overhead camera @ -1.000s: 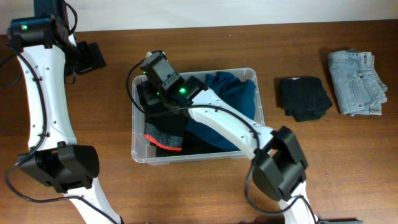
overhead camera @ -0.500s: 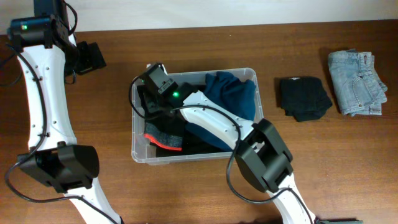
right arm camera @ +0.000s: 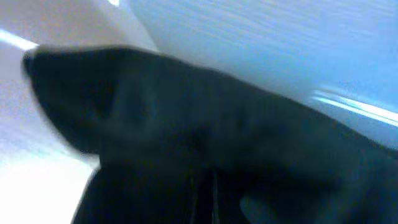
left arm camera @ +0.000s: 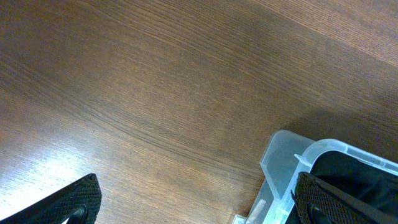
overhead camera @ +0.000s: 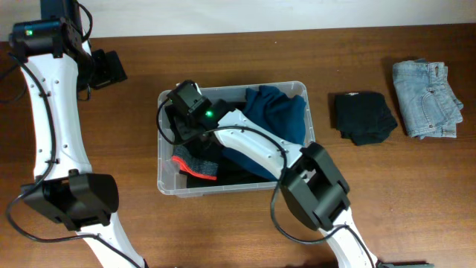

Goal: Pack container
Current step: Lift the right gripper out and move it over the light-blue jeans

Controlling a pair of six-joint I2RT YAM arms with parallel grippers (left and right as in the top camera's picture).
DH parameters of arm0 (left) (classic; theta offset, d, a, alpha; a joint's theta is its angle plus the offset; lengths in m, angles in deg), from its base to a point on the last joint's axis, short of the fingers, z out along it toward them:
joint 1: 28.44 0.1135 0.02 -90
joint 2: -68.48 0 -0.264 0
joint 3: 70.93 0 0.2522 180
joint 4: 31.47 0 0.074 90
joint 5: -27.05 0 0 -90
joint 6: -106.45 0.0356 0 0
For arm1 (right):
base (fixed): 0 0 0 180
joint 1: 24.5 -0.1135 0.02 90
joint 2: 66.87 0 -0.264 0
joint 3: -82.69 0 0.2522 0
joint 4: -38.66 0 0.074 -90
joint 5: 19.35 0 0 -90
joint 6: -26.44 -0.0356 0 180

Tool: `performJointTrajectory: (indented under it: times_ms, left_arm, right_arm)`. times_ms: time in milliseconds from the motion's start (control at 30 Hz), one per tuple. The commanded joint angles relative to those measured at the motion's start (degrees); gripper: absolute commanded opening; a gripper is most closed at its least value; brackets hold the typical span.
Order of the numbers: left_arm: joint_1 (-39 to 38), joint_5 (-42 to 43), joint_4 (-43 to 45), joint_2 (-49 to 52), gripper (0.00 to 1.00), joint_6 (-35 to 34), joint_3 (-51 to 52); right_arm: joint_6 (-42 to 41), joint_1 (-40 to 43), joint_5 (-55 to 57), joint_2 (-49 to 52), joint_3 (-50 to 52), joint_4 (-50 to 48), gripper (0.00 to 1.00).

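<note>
The container [overhead camera: 301, 89], a clear plastic tub, stands mid-table and holds a blue garment [overhead camera: 279, 112], a black garment [overhead camera: 223, 173] and a grey garment with red trim [overhead camera: 195, 165]. My right gripper [overhead camera: 183, 123] reaches down into the tub's left end, shut and pressed against dark cloth. In the blurred right wrist view, black fabric [right arm camera: 186, 124] fills the frame around the right gripper [right arm camera: 208, 193]; whether cloth is pinched does not show. My left gripper [overhead camera: 111, 68] hangs open over bare wood beyond the tub's far-left corner [left arm camera: 292, 162], its fingertips [left arm camera: 74, 199] wide apart and empty.
A folded black garment [overhead camera: 362, 117] and folded light-blue jeans [overhead camera: 428, 99] lie on the wooden table [overhead camera: 357, 193] to the right of the tub. The right arm's elbow [overhead camera: 312, 195] sits over the tub's front right.
The right gripper has sunk lower and slightly left inside the tub's left end, and its elbow has swung left. The left arm has not moved.
</note>
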Motion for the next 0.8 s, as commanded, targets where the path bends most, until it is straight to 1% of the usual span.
performJointTrajectory:
  times_ms: [0,167,200,267,300,333,367,400,433,467,500,600,667,767]
  left_arm:
    - [0.26,0.57,-0.04,-0.48,0.99,-0.57,0.17]
    - [0.26,0.57,-0.04,-0.48,1.00,-0.57,0.17]
    - [0.26,0.57,-0.04,-0.48,0.99,-0.57,0.17]
    - [0.26,0.57,-0.04,-0.48,0.99,-0.57,0.17]
    - [0.26,0.57,-0.04,-0.48,0.99,-0.57,0.17]
    - [0.26,0.57,-0.04,-0.48,1.00,-0.57,0.17]
    - [0.26,0.57,-0.04,-0.48,0.99,-0.57,0.17]
    - [0.26,0.57,-0.04,-0.48,0.99,-0.57,0.17]
    - [0.26,0.57,-0.04,-0.48,0.99,-0.57,0.17]
    - [0.26,0.57,-0.04,-0.48,0.99,-0.57,0.17]
    - [0.26,0.57,-0.04,-0.48,0.99,-0.57,0.17]
    - [0.26,0.57,-0.04,-0.48,0.99,-0.57,0.17]
    - [0.26,0.57,-0.04,-0.48,0.99,-0.57,0.17]
    - [0.26,0.57,-0.04,-0.48,0.99,-0.57,0.17]
  right_arm:
    - [1.73,-0.11,4.94,-7.65,-0.90,2.01,0.05]
    - [1.64,0.00,10.27,-16.13,-0.98,7.39,0.10]
    - [1.40,0.07,12.00,-17.88,-0.96,8.61,0.13]
    - [-0.44,0.46,15.98,-21.20,-0.96,11.37,0.25]
    - [-1.57,1.05,17.64,-23.17,-0.98,12.96,0.33]
    - [-2.03,1.95,18.27,-25.11,-0.98,14.47,0.47]
    - [-2.69,2.95,18.67,-26.84,-0.98,15.91,0.63]
    - [-2.71,4.02,18.64,-28.26,-0.98,17.05,0.75]
    - [-3.06,5.55,18.64,-29.90,-0.98,18.56,0.91]
    - [-4.42,7.74,18.67,-31.82,-0.98,20.50,0.96]
    - [-5.86,10.01,18.62,-33.38,-0.98,22.34,1.00]
    - [-9.16,18.56,18.34,-37.55,-0.98,28.39,0.99]
    - [-9.14,25.49,16.37,-39.67,-0.98,31.36,0.99]
    - [-9.05,37.99,10.86,-41.48,-0.98,34.88,0.98]
